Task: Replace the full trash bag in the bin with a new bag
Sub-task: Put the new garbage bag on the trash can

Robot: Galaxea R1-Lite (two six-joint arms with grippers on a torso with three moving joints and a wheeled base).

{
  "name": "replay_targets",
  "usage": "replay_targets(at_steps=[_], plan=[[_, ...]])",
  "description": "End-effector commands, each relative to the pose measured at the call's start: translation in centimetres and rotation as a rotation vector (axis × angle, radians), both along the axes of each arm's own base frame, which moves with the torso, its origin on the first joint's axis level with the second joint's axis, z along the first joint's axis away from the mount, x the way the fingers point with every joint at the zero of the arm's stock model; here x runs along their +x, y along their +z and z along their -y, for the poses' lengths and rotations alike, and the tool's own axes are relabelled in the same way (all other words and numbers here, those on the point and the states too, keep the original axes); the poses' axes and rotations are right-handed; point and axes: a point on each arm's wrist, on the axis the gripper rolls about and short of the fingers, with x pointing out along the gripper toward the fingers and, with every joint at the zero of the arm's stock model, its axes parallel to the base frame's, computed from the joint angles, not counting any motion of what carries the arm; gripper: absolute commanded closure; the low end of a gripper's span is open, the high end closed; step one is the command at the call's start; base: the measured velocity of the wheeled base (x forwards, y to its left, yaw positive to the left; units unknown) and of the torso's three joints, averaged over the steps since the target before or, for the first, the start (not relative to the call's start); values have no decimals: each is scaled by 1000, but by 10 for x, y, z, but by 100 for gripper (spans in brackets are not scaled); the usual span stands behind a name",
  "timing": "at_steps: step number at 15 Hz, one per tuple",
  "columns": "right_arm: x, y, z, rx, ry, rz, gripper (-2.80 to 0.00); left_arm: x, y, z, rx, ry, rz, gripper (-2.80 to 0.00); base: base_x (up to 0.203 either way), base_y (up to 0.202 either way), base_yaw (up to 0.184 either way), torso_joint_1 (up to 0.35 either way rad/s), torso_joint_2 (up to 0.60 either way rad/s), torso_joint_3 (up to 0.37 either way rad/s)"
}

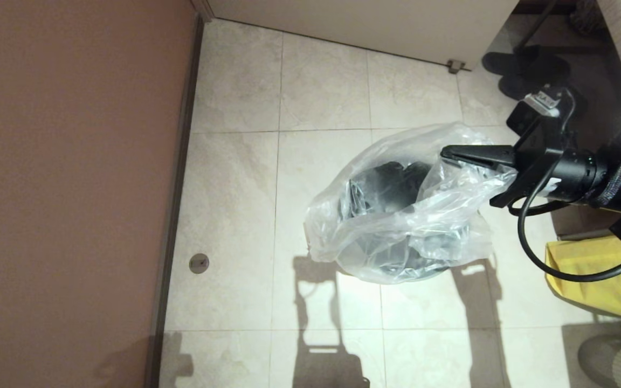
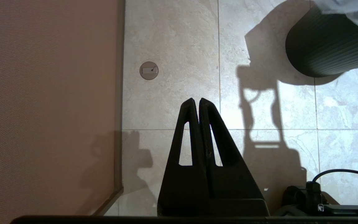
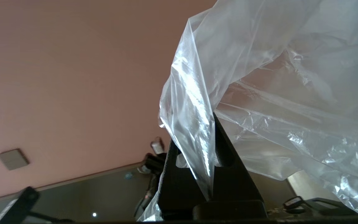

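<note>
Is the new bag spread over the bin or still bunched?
Spread: the new bag drapes loosely over the bin, one edge pinched in the right pincer.

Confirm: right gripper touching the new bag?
Touching. The right wrist view shows the new bag pinched in the shut right gripper; the head view agrees, film bunched there.

Head view looks steeply down; wrist views sit close — sharing the bag (image 1: 391, 186).
</note>
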Motion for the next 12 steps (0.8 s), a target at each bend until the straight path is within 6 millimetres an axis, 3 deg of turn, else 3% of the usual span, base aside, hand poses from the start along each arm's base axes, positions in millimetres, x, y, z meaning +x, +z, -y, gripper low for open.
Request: replay_targets(at_steps=[1,6,8,12], plan=[[-21,21,-4,20,38,43,0,0,0,0,0,0,0,0,0,0,0,0,0,0],[-46,40,-30,48,148,103,0,0,0,0,0,0,0,0,0,0,0,0,0,0],[-49,49,-31,61,158,111,0,0,0,0,0,0,0,0,0,0,0,0,0,0],[-74,84,-28,138,219,120,0,0,0,0,0,0,0,0,0,0,0,0,0,0]])
